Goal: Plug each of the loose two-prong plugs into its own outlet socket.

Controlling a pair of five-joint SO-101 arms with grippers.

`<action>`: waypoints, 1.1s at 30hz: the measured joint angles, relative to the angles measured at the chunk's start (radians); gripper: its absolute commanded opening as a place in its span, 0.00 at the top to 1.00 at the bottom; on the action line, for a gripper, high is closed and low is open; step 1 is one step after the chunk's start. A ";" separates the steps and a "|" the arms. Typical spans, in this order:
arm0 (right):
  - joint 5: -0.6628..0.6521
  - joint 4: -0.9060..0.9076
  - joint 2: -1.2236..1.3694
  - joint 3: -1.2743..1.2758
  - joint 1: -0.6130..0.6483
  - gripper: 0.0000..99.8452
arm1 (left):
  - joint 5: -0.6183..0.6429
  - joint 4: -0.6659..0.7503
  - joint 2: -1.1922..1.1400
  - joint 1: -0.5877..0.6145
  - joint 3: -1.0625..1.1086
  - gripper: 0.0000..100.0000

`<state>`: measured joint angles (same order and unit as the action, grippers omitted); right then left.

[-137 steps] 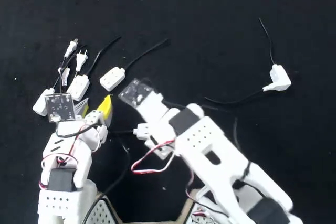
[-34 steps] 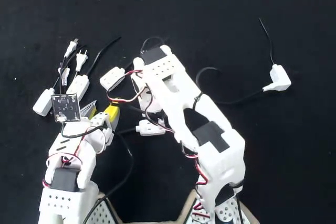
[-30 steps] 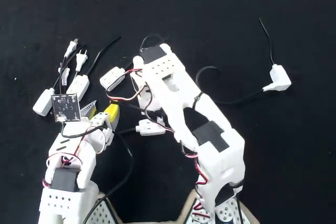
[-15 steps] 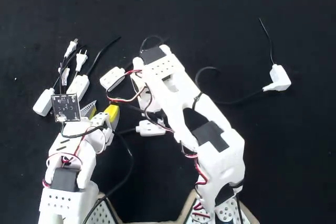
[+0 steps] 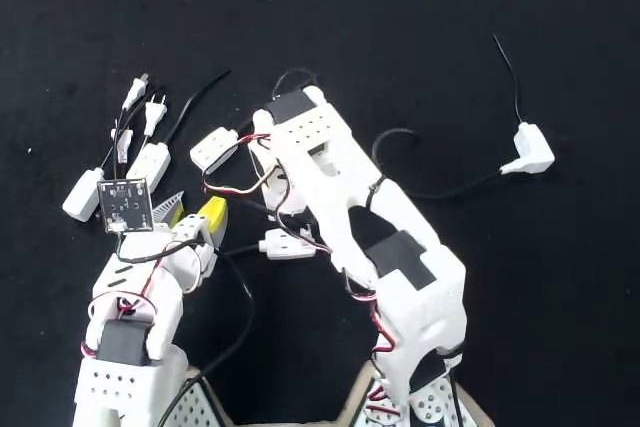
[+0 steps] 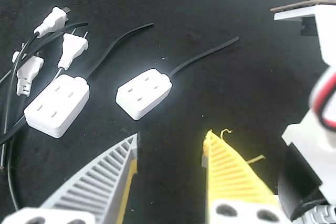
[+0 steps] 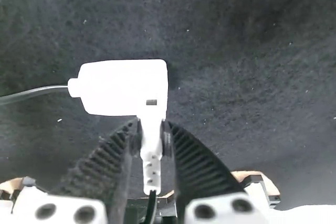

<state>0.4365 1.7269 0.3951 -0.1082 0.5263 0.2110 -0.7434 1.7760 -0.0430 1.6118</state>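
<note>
Plugs (image 5: 152,113) lie loose near the left edge of the bench (image 5: 400,37), beside a socket block (image 6: 56,103). Right of it, the left gripper (image 6: 170,148) hangs with jaws apart near a second socket (image 6: 144,92). The right gripper (image 7: 150,129) is clamped on a white plug (image 7: 151,150) touching a white block (image 7: 123,87). A socket block with a plug (image 5: 530,150) already in it lies toward the right edge

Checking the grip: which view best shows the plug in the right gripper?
The right wrist view: the plug sits clamped in the right gripper, its tip against a socket block. In the high view the right arm covers it; the left wrist view catches that arm's edge.
</note>
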 measured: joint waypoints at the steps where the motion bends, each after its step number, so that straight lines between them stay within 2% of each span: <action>1: 0.002 0.000 0.000 0.000 0.000 0.99 | 0.000 0.000 0.000 0.000 0.000 0.80; 18: 0.008 0.000 0.152 -0.054 0.000 0.99 | 0.000 0.000 0.000 0.000 0.000 0.80; 27: -0.063 -0.014 0.120 -0.064 0.002 0.99 | 0.000 0.000 0.000 0.000 0.000 0.80; 29: -0.110 -0.025 0.120 -0.064 0.002 0.95 | 0.002 0.000 0.000 0.005 0.000 0.80; 33: -0.181 -0.026 0.118 -0.064 0.020 0.83 | 0.006 0.000 0.000 0.092 -0.002 0.80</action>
<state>0.2555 1.7008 0.5132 -0.1726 0.5462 0.2171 -0.7434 1.7760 0.0491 1.6103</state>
